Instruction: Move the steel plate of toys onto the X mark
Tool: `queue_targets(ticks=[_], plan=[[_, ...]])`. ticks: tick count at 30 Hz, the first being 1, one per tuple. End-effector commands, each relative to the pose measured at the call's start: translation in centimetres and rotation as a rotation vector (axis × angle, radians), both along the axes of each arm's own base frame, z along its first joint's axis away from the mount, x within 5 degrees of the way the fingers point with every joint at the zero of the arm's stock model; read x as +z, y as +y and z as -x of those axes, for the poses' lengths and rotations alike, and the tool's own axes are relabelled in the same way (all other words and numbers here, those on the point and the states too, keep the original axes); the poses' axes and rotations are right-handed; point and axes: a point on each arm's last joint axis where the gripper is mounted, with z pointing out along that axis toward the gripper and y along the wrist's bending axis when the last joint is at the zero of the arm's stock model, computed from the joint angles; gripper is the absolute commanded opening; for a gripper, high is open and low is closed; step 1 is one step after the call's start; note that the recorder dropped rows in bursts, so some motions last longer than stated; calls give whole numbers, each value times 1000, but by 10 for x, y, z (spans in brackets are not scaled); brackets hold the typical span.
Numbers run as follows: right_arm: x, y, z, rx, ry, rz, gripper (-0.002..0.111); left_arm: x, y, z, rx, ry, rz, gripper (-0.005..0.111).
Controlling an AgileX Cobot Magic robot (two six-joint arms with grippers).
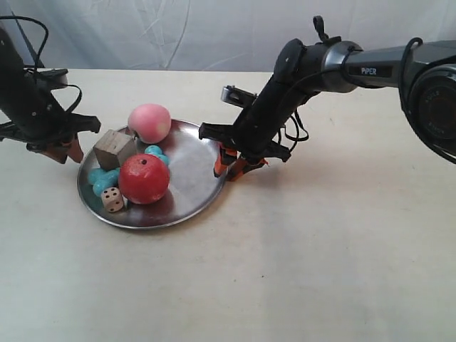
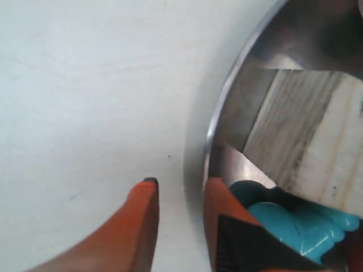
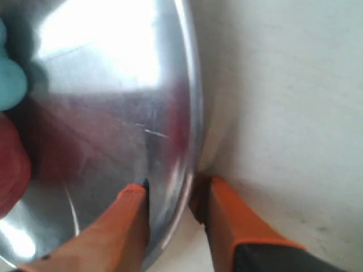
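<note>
The steel plate lies on the table holding the red apple, pink peach, wooden cube, turquoise bone and white die. My right gripper is at the plate's right rim. In the right wrist view that gripper is open, one finger over the dish and the other on the table side. My left gripper hangs open just off the plate's left edge. In the left wrist view that gripper has the rim by its inner finger, with the cube and bone beyond. No X mark shows.
A pale tabletop stretches to the front and right of the plate. A white cloth backdrop closes off the far side. Cables hang off both arms.
</note>
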Motion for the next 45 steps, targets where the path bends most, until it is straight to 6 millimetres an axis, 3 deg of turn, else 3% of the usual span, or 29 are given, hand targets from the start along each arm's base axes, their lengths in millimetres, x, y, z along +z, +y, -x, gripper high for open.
queue_targets(ticks=[1,5,9,12,18,20,24,26,30,36,41,45], plan=[[4,-11,0,37,-36,111,35,14,1,1,-6,-34,-27,28],[20,-17,0,45,-73,171,35,25,2,2,13,-53,-31,28],[52,-20,1,49,-144,173,35,45,3,5,30,-105,-42,26],[76,-20,3,41,-200,158,35,60,3,7,33,-155,-41,18],[102,-23,13,66,-196,158,34,82,3,15,27,-188,-35,0],[112,-25,17,81,-203,175,27,91,3,19,25,-202,-30,0],[143,-32,27,98,-253,213,-1,117,3,28,26,-269,-27,0],[160,-36,34,90,-286,222,0,136,3,36,27,-320,-25,0],[193,-47,60,50,-413,218,0,173,5,60,41,-474,-22,0],[227,-74,121,-33,-675,233,0,216,9,122,66,-732,-25,0],[231,-94,177,-107,-892,204,0,231,13,176,91,-936,-29,0],[224,-105,208,-159,-1041,164,0,229,15,210,105,-1031,-26,0]])
